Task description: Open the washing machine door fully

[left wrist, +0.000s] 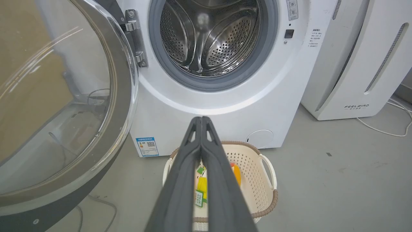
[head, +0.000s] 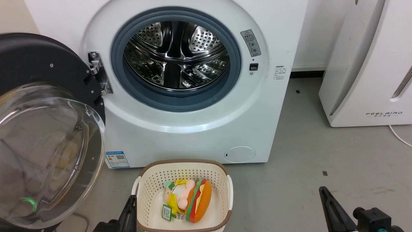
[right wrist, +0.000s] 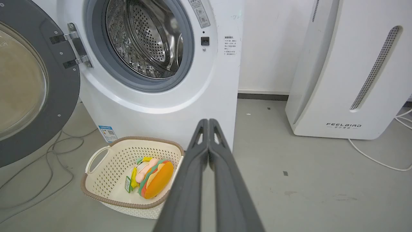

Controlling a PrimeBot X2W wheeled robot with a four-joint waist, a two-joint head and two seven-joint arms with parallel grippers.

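Front-loading washer with both arms at rest. The washing machine door (head: 48, 129) stands swung out on its hinge (head: 99, 72) at the machine's left side. Its inner face and clear glass bowl are turned towards the head camera, and the drum (head: 177, 54) and the grey rubber ring (head: 180, 100) are wholly uncovered. The door's black rim runs out of the head view at the left and bottom edges, so its free edge cannot be traced there. In the right wrist view, loose cables (right wrist: 48, 151) lie on the floor under and beside the door.

The left tool (left wrist: 201, 122) has its two fingers pressed together along their length and holds nothing. In the left wrist view it hangs above a cream perforated basket (head: 225, 180), and in the head view one finger shows just beside the basket's left rim, apart from the door. The right tool (right wrist: 208, 124) is likewise closed on itself and empty. It hangs over bare grey floor (head: 305, 145), to the right of the basket.

The basket sits on the floor just in front of the machine's lower panel and holds a plush hamburger (head: 201, 201) and a smaller soft toy. A white appliance (head: 363, 64) stands to the right, with an open strip of floor between it and the washer. A white cord (right wrist: 370, 158) trails across the floor beside it.
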